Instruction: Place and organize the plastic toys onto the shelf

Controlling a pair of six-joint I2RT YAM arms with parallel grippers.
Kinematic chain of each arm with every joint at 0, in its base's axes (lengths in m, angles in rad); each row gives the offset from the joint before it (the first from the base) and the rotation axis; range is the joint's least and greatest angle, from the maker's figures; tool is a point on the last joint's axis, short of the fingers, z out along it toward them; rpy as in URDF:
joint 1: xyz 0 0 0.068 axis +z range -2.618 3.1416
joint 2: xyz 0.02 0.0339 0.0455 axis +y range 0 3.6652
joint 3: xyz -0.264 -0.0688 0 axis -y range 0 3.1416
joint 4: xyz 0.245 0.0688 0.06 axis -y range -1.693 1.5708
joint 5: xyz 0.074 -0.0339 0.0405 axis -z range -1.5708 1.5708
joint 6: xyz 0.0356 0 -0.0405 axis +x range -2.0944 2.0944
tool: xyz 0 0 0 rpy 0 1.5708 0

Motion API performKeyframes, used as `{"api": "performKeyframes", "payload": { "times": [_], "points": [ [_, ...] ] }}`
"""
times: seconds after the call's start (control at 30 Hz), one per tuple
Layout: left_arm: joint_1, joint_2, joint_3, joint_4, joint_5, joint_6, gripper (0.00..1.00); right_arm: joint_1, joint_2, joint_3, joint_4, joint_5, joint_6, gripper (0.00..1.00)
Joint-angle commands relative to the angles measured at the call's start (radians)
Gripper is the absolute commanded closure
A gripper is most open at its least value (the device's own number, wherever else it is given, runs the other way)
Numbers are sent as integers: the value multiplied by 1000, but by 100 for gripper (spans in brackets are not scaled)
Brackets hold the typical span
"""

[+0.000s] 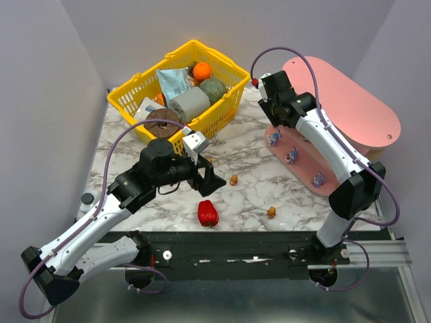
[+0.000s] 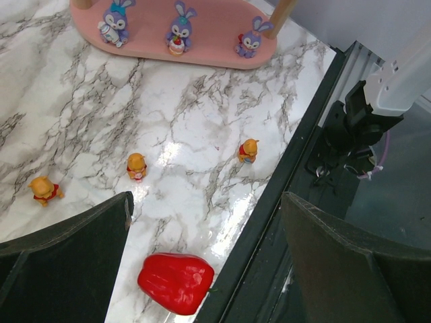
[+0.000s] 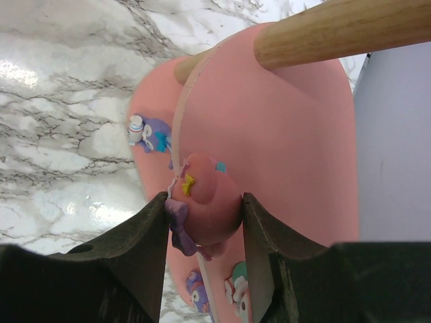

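The pink shelf (image 1: 343, 101) stands at the right. Three purple figurines (image 1: 291, 156) stand in a row on its bottom board, also shown in the left wrist view (image 2: 178, 33). Three orange figurines (image 2: 137, 165) stand on the marble; two show from above (image 1: 234, 180). My right gripper (image 3: 205, 208) is shut on a pink figurine (image 3: 209, 198) with a purple bow, held at the edge of a shelf board (image 3: 283, 134), at the shelf's far left end (image 1: 262, 84). My left gripper (image 2: 205, 229) is open and empty above the table's front edge (image 1: 209, 180).
A glossy red pepper (image 1: 207, 212) lies near the front edge, under my left gripper (image 2: 175, 282). A yellow basket (image 1: 232, 70) of groceries stands at the back. A wooden dowel post (image 3: 337, 30) is close above my right gripper. More figurines (image 3: 197, 291) sit on lower boards.
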Motion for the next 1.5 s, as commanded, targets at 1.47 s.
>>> {"api": "performKeyframes", "payload": {
  "times": [1.47],
  "points": [
    [69, 3, -27, 36, 97, -13, 1, -48, -44, -24, 115, -59, 123, 60]
  ]
}}
